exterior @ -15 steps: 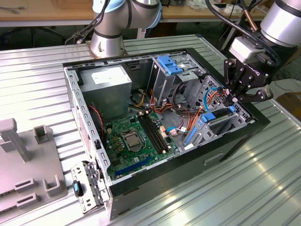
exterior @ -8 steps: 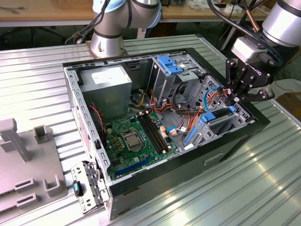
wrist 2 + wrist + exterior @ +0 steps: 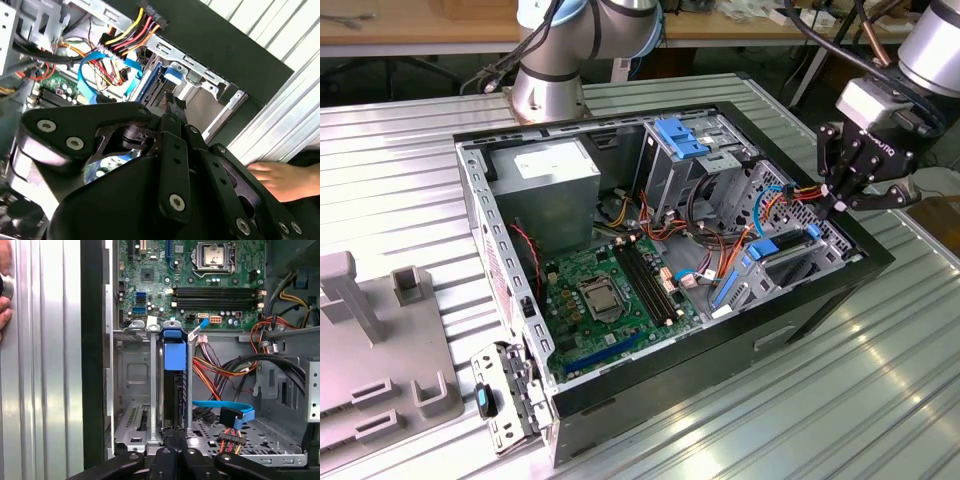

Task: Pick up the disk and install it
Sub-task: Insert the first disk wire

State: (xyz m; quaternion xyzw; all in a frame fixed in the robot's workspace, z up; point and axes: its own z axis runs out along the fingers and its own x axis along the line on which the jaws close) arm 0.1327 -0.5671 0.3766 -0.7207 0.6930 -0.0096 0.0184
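The disk, a dark drive with blue carrier rails, stands on edge in a slot of the silver cage at the end of the open computer case on the exterior view's right. Its blue rails also show in the exterior view and the second wrist view. My gripper hangs just above that end of the case, close over the disk's near end in both wrist views. Its fingers are shut together, and I see nothing held between them.
Red, yellow and blue cables lie beside the cage. The motherboard, a grey power-supply box and a blue bracket fill the case. A person's hand rests on the ribbed table. Grey fixtures stand at the exterior view's left.
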